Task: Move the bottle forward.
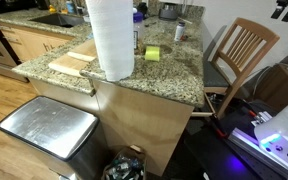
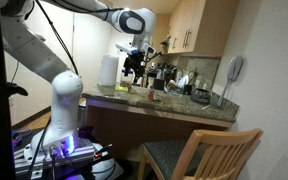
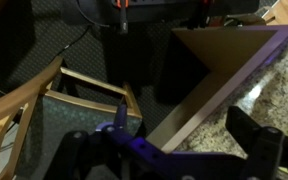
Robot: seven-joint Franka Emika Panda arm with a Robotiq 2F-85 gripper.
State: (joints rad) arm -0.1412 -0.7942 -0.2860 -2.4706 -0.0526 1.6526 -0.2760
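Note:
The bottle (image 1: 179, 31) is small and slim, with a white top and an orange-red lower part. It stands upright on the granite counter (image 1: 174, 72), toward its far side. In an exterior view the bottle (image 2: 151, 96) shows as a small red shape on the counter. My gripper (image 2: 134, 66) hangs well above the counter's edge, apart from the bottle. In the wrist view the gripper (image 3: 169, 150) is open with nothing between its dark fingers (image 3: 256, 140); below it lie the counter's edge and a chair. The bottle is out of the wrist view.
A tall white paper towel roll (image 1: 111, 38) and a small yellow-green block (image 1: 152, 53) stand on the counter near the bottle. Kitchen items crowd the back (image 2: 179, 85). A wooden chair (image 1: 239, 52) stands beside the counter, and a steel bin (image 1: 49, 128) below it.

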